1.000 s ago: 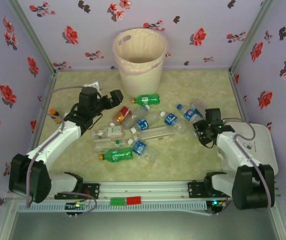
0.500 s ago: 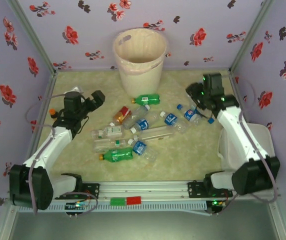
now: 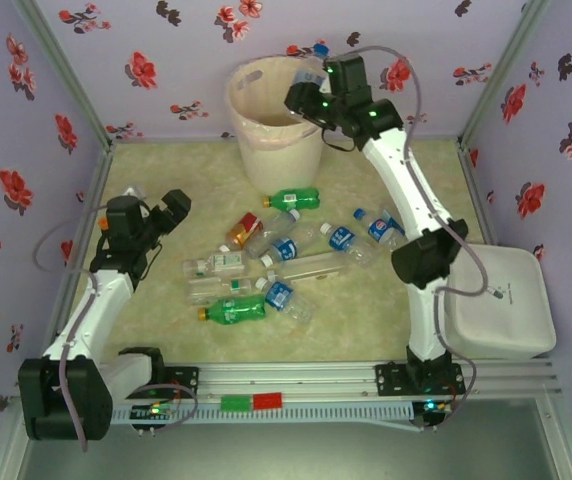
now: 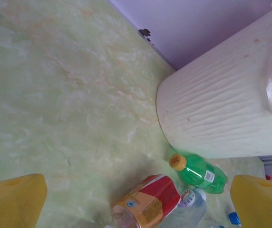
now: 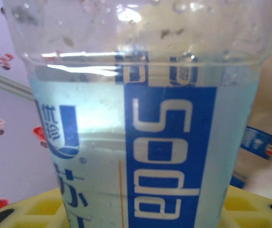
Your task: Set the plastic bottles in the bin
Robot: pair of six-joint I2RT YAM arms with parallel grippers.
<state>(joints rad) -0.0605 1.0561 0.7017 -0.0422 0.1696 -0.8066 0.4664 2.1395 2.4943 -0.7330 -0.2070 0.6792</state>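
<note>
**Top external:** The right gripper [image 3: 304, 92], down beside the plastic bottles [image 3: 281, 250] a second earlier, had swung up to the far rim of the bin [image 3: 276, 145], clamped on a blue-labelled bottle [image 3: 311, 65]. The left gripper [image 3: 166, 212] had drawn back left of the pile, jaws apart.

**Left wrist:** Yellow fingers [image 4: 12, 202] stood wide apart, and a green bottle [image 4: 200, 173] lay just beside the bin.

**Right wrist:** The blue-labelled bottle, marked "Soda", sat gripped between yellow pads [image 5: 250, 204].
</note>
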